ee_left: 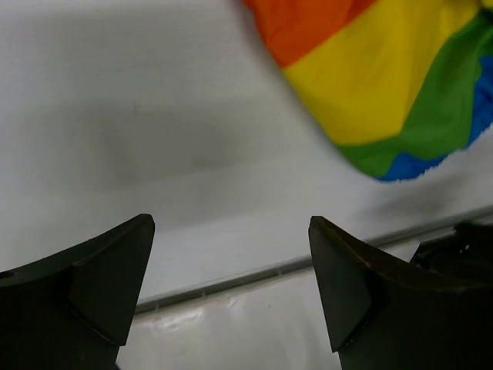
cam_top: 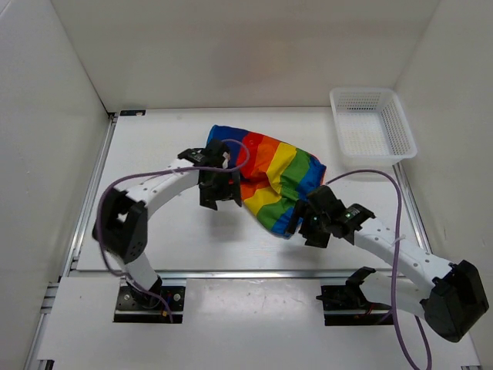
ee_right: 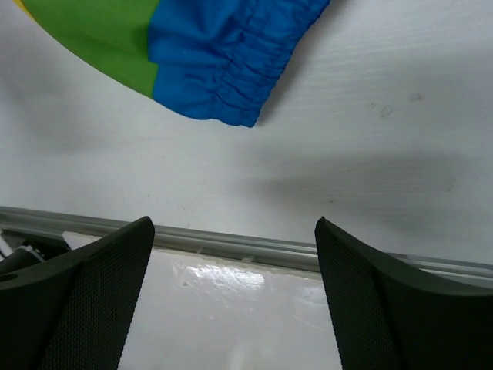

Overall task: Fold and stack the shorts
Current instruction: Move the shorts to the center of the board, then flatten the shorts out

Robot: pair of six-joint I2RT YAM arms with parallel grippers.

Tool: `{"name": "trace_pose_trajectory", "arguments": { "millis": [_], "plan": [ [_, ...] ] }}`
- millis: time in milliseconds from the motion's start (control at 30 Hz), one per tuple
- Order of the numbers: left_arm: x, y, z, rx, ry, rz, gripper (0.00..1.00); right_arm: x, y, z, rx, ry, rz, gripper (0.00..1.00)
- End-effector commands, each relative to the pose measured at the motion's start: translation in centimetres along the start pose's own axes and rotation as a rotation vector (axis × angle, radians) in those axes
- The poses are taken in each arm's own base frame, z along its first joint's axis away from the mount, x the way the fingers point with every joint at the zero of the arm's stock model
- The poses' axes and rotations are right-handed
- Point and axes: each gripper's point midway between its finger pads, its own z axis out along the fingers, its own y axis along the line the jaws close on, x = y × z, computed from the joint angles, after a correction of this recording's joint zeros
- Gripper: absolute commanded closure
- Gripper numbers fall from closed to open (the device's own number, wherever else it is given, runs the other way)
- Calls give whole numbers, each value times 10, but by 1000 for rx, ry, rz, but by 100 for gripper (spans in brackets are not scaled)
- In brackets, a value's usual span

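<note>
The shorts (cam_top: 273,173), striped blue, red, orange, yellow and green, lie crumpled in the middle of the white table. My left gripper (cam_top: 222,199) hangs at their left edge, open, with nothing between its fingers. In the left wrist view the open gripper (ee_left: 231,223) is over bare table, and the shorts (ee_left: 385,77) lie beyond it at the upper right. My right gripper (cam_top: 308,223) is at the shorts' near right corner, also open and empty. The right wrist view shows this gripper (ee_right: 235,223) wide apart, with the blue gathered hem of the shorts (ee_right: 208,54) above it.
A white mesh basket (cam_top: 377,160) stands at the back right of the table. A metal rail (ee_right: 231,245) runs along the table's near edge, close below both grippers. White walls close in the left, back and right sides.
</note>
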Motion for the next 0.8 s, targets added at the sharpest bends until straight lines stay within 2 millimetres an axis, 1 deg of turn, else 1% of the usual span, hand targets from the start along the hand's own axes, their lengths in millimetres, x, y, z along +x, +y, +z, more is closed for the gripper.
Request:
{"name": "trace_pose_trajectory", "arguments": {
  "millis": [0,33,67,100,133,167,233,267,300,333,367,400,467,500,533,567,600,633,667,700,733,767],
  "plan": [
    [-34,-23,14,40,-42,-19,6,-13,41,0,-167,-46,137,17],
    [-35,-20,32,15,-6,-26,6,-17,37,5,-138,-83,112,21],
    [-49,-27,35,20,-29,-22,6,-23,35,8,-114,-107,103,23],
    [-52,-28,42,15,-22,-15,5,-25,34,13,-71,-101,56,23],
    [-52,-24,60,-7,10,-20,5,-23,34,16,-45,-94,29,23],
    [-63,-29,63,-7,-6,-18,5,-24,28,29,13,-91,13,18],
    [-66,-28,76,-18,10,-11,5,-25,32,37,37,-70,-8,14],
    [-71,-22,89,-40,20,-22,5,-21,26,49,74,-45,-20,13],
    [-68,-19,95,-50,35,-25,5,-24,31,53,69,-48,-20,13],
    [-73,-15,98,-60,29,-42,5,-28,38,57,60,-65,-29,12],
    [-76,-11,103,-68,33,-54,7,-26,35,65,86,-47,-39,12],
    [-76,-11,103,-68,33,-54,11,-31,36,69,95,-61,-49,13],
    [-81,-6,106,-80,27,-62,22,-39,38,78,125,-71,-79,16],
    [-82,-7,108,-80,27,-63,33,-44,38,80,131,-73,-81,20],
    [-87,-5,106,-77,17,-70,60,-50,37,82,145,-84,-84,24],
    [-87,-5,106,-77,17,-58,76,-56,39,87,157,-93,-98,30],
    [-91,-8,104,-71,7,-56,89,-67,34,88,176,-112,-103,40],
    [-98,-7,95,-65,-7,-55,90,-72,30,89,197,-113,-109,69],
    [-97,-5,91,-82,-1,-43,90,-79,31,88,213,-107,-124,84],
    [-102,-7,78,-81,-22,-29,90,-92,28,83,230,-124,-117,95],
    [-115,-9,64,-104,-69,-7,90,-101,30,75,238,-145,-122,100],
    [-124,-6,51,-120,-97,-14,90,-109,34,65,237,-173,-137,100]
  ]
}}
